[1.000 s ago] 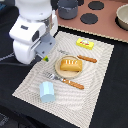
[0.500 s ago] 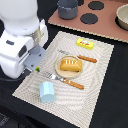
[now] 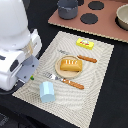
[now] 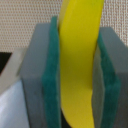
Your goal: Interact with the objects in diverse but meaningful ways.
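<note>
In the wrist view a yellow banana (image 4: 80, 65) is clamped between my gripper's green pads (image 4: 50, 90); the gripper (image 4: 77, 80) is shut on it. In the exterior view the white arm (image 3: 17, 50) hangs over the placemat's edge on that view's left, and the grey gripper shows at its lower end. An orange-brown bread loaf (image 3: 71, 65) lies on a small plate (image 3: 59, 73) mid-mat. A light blue cup (image 3: 47, 91) stands near the mat's front corner. A flat yellow packet (image 3: 85, 44) with a red mark lies at the mat's far side. A dark grey pot (image 3: 67, 9) stands beyond the mat.
A knife (image 3: 72, 83) and a fork (image 3: 82, 58) with orange handles flank the plate on the striped placemat (image 3: 100, 90). A toy stove top (image 3: 102, 22) with black burners runs along the back, with a bowl (image 3: 122, 16) at its far right.
The arm has swung lower and toward the exterior view's left, now covering the mat's left edge.
</note>
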Motion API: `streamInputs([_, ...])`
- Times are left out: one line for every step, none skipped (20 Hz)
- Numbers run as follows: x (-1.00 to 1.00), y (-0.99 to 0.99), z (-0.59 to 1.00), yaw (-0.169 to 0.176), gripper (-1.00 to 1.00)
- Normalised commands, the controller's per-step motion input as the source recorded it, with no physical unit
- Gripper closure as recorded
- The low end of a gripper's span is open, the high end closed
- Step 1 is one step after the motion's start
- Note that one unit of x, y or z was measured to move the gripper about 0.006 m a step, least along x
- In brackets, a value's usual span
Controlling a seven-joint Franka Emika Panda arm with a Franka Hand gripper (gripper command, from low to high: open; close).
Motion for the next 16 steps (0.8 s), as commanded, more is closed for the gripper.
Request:
streamInputs([-0.01,-0.36,-0.28,0.045,1.0])
streamInputs([-0.01,-0.36,-0.28,0.044,1.0])
streamInputs([0.0,-0.36,-0.26,0.043,1.0])
streamInputs([0.0,-0.34,-0.24,0.04,1.0])
streamInputs([0.0,-0.33,-0.21,0.038,1.0])
streamInputs([0.0,-0.31,-0.18,0.036,1.0])
streamInputs([0.0,-0.25,-0.12,0.036,1.0])
streamInputs([0.05,-0.17,-0.01,0.04,1.0])
streamInputs([0.11,-0.16,0.0,0.025,1.0])
streamInputs([0.09,-0.15,0.0,0.026,1.0])
streamInputs([0.08,-0.16,0.0,0.027,1.0])
streamInputs([0.1,-0.14,0.0,0.027,1.0])
streamInputs([0.13,-0.12,0.03,0.024,1.0])
streamInputs([0.24,-0.02,0.17,0.024,-1.0])
streamInputs([0.32,0.0,0.38,0.026,-1.0])
streamInputs([0.38,0.0,0.35,0.034,-1.0])
